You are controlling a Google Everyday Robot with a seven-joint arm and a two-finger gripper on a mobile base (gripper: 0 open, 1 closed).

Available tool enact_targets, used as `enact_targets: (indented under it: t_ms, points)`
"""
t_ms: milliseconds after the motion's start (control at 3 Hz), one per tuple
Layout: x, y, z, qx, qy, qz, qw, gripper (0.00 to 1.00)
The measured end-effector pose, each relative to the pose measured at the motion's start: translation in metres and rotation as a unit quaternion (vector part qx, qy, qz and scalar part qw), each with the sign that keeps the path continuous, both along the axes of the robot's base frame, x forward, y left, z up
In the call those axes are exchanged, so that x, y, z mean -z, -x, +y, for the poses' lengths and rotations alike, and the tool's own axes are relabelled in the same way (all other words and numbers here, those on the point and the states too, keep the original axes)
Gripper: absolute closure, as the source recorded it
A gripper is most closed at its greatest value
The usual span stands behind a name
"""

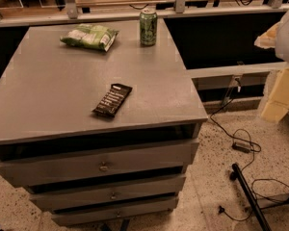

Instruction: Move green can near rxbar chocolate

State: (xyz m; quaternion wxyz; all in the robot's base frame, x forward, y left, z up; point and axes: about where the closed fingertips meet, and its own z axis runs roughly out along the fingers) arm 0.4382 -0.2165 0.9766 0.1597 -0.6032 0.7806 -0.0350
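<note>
Dark rxbar chocolate (pixel 112 100) (white-lettered), green can (pixel 148 27), cream pincer (pixel 278 97) at right.

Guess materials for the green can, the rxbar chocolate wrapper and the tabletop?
The green can looks like metal: silver top, glossy printed side. The rxbar chocolate has a flexible film wrapper, dark and fairly matte, with white print and a flattened end seam. The tabletop is flat grey and matte; painted metal or laminate, cannot tell which. The hand is partly in view at the right.

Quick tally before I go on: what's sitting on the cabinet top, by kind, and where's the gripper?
green can: 1
rxbar chocolate: 1
green-and-white snack bag: 1
Total: 3
The gripper is partly in view at the right.
</note>
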Motion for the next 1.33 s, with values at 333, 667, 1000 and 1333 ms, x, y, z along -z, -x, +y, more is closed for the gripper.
enact_targets:
  t_ms: [333, 667, 1000, 1333]
  points:
    - [0.0, 0.0, 0.0, 0.0, 0.0, 0.0, 1.0, 0.0]
    - [-0.003, -0.017, 0.01, -0.012, -0.004, -0.009, 0.9999, 0.0]
    - [-0.006, -0.047, 0.025, -0.028, -0.019, -0.017, 0.9993, 0.0]
    - [-0.009, -0.114, 0.057, -0.052, -0.053, -0.031, 0.9968, 0.0]
